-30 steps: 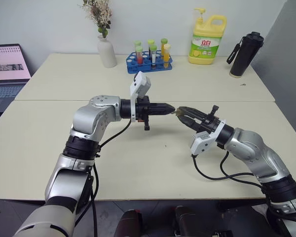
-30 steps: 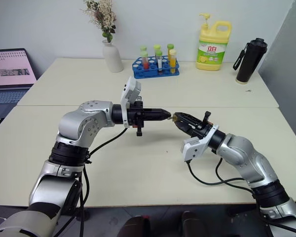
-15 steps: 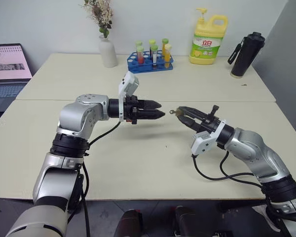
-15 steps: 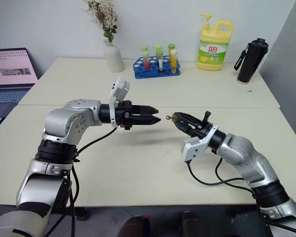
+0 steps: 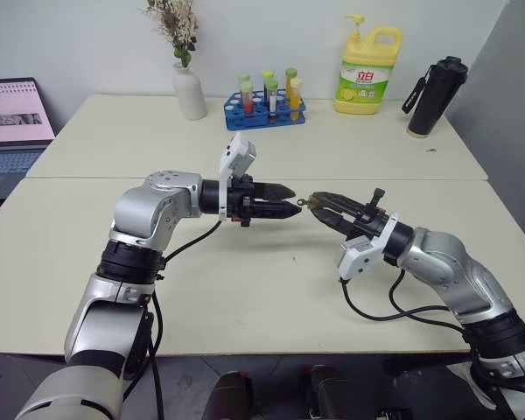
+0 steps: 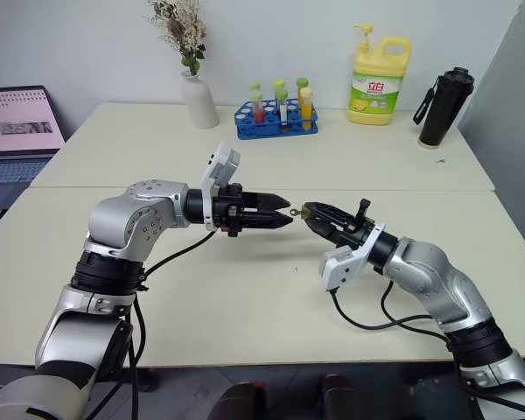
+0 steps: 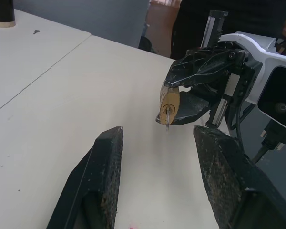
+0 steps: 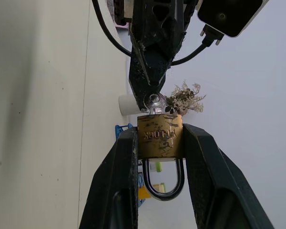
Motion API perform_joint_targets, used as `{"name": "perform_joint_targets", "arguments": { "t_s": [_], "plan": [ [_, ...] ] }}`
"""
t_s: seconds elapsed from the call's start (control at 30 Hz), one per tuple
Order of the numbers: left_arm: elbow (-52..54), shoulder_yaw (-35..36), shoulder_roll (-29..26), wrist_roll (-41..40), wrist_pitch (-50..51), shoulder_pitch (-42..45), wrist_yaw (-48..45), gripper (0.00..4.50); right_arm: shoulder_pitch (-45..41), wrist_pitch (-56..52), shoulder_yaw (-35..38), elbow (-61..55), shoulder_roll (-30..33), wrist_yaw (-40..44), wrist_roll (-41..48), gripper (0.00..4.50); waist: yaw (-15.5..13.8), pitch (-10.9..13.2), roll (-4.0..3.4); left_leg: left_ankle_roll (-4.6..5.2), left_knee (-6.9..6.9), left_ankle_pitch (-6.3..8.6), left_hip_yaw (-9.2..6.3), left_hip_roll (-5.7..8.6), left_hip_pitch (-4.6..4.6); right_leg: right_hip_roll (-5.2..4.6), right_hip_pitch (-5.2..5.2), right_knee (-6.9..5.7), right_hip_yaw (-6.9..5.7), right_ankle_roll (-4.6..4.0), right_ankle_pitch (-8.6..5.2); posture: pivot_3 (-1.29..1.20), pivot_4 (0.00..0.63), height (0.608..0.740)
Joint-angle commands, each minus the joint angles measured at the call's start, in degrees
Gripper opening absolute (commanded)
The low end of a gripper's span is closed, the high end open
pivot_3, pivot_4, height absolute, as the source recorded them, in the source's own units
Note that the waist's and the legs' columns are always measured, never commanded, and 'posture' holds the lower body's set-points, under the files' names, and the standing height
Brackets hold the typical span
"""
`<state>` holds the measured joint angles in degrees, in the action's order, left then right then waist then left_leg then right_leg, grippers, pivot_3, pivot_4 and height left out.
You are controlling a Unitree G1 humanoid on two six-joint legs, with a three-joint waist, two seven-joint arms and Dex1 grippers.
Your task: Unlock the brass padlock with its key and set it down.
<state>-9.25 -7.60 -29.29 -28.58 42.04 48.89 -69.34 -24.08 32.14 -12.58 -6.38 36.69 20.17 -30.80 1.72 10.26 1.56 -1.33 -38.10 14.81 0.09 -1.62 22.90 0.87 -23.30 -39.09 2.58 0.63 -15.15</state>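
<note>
One padlock (image 8: 159,136) pinched in our right gripper (image 8: 158,143), key (image 8: 155,102) seated, shackle unreleased; left gripper (image 7: 157,157) open, empty; turning, set-down pending.

Table (image 5: 245,297) bare under and in front of both arms, open passage there. Left gripper (image 5: 289,201) jaws apart, facing right gripper (image 5: 318,201) tip to tip, small air gap between. Brass padlock (image 7: 170,102) with key (image 7: 167,116) sticking out sits in that gap (clamped by the right one). Back edge crowded: vase (image 5: 190,91), test tube rack (image 5: 267,108), detergent jug (image 5: 367,70), black bottle (image 5: 436,96). Laptop (image 5: 13,122) far left.
</note>
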Motion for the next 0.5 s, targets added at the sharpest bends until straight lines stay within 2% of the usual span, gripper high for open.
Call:
{"name": "perform_joint_targets", "arguments": {
  "t_s": [0.03, 0.13, 0.23, 0.43, 0.5],
  "plan": [
    [1.3, 0.3, 0.8, 0.0, -1.2, 0.2, 0.4, 2.46, -1.4, 0.7, 0.6, -1.0, -0.3, 0.1, 1.1, 0.94, 0.0, 0.0, 0.0, 0.0, 0.0, 0.0, 0.0, 0.0, 0.0, 0.0, 0.0, 0.0, 0.0, 0.0, 0.0, 0.0, 0.15, 0.74],
    [1.4, 0.3, 1.3, 0.0, -1.4, 0.0, 0.4, 2.46, -1.3, 0.7, 0.7, -1.1, -0.5, 0.4, 1.0, 0.94, 0.0, 0.0, 0.0, 0.0, -0.01, 0.0, 0.01, 0.0, 0.0, 0.0, 0.0, 0.0, 0.0, 0.0, 0.0, 0.0, 0.15, 0.74],
    [1.6, 0.4, 1.4, 0.0, -1.4, -0.2, 0.3, 1.88, -1.2, 0.7, 0.7, -1.2, -0.6, 0.7, 1.0, 0.94, 0.0, 0.0, 0.0, 0.0, 0.0, 0.0, 0.0, 0.0, 0.0, 0.0, 0.0, 0.0, 0.0, 0.0, 0.0, 0.0, 0.15, 0.74],
    [1.9, 0.0, 1.4, 0.0, -1.6, -0.4, -0.6, 0.03, -1.1, 0.6, 0.8, -1.5, -0.8, 1.1, 1.3, 0.94, 0.0, 0.0, 0.0, 0.0, 0.0, 0.0, 0.0, 0.0, 0.0, 0.0, 0.0, 0.0, -0.01, 0.0, 0.0, 0.0, 0.15, 0.74],
    [2.0, 0.0, 1.6, 0.0, -1.9, -0.5, -0.6, 0.0, -1.1, 0.6, 0.8, -1.6, -0.8, 1.2, 1.3, 0.94, 0.0, 0.0, 0.0, 0.0, 0.0, 0.0, 0.01, 0.0, 0.0, 0.0, 0.0, 0.0, 0.0, -0.01, 0.0, 0.0, 0.15, 0.74]
  ]
}}
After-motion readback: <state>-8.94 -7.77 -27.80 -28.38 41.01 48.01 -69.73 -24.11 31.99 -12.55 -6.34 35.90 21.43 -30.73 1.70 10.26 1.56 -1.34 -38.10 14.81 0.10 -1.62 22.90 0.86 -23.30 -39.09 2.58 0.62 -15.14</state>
